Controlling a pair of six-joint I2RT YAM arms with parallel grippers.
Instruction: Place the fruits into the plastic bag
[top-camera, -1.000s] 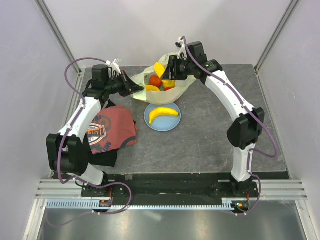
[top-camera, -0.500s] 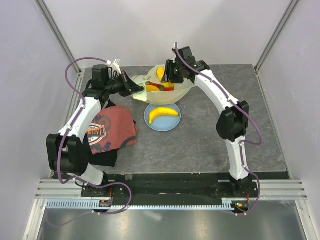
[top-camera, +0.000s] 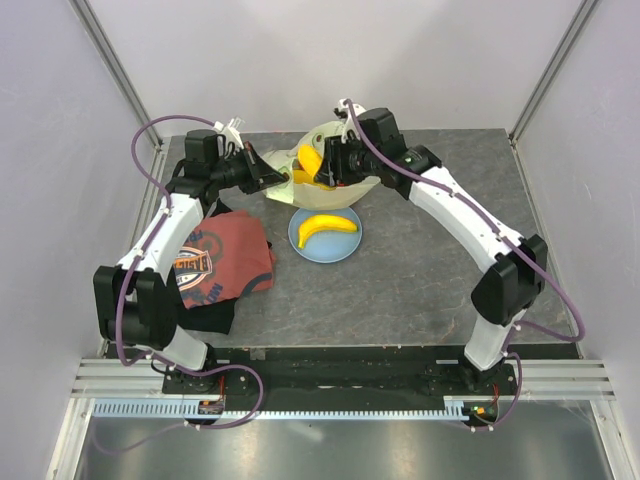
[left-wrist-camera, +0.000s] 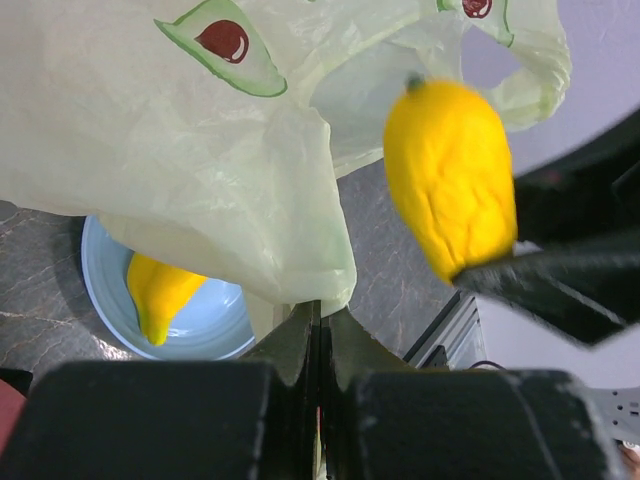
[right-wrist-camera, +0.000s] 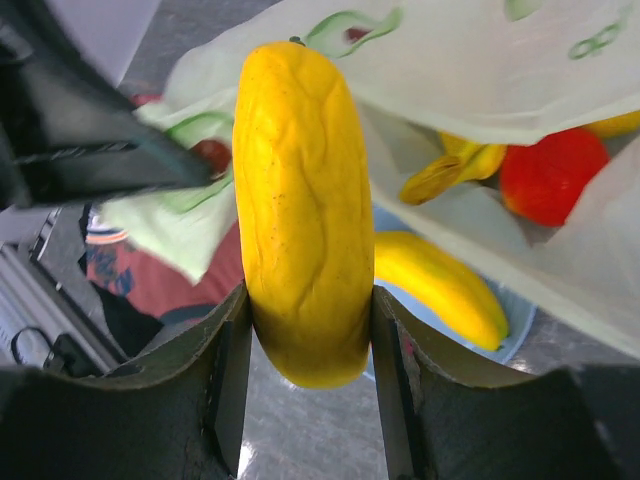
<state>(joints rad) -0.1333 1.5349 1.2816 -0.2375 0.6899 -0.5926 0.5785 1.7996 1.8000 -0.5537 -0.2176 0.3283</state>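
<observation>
The pale yellow-green plastic bag (top-camera: 362, 187) with avocado prints sits at the table's back. My left gripper (top-camera: 284, 180) is shut on the bag's (left-wrist-camera: 200, 150) near edge and holds it up, as the left wrist view (left-wrist-camera: 320, 312) shows. An elongated yellow fruit (right-wrist-camera: 305, 200) is clamped between the jaws of my right gripper (right-wrist-camera: 310, 300) and hangs over the bag's mouth (top-camera: 310, 160). Inside the bag lie a red fruit (right-wrist-camera: 550, 175) and a yellow banana (right-wrist-camera: 450, 170). Another banana (top-camera: 327, 227) rests on the blue plate (top-camera: 325, 256) just in front of the bag.
A red printed T-shirt (top-camera: 215, 262) lies crumpled at the left, over a dark cloth. The plate stands between the bag and the table's middle. Both arms reach in over the bag from either side, fingers close together.
My right gripper has carried the yellow fruit forward and slightly left, level over the bag's mouth, and the arm's elbow swung out right. The left gripper has kept its hold.
</observation>
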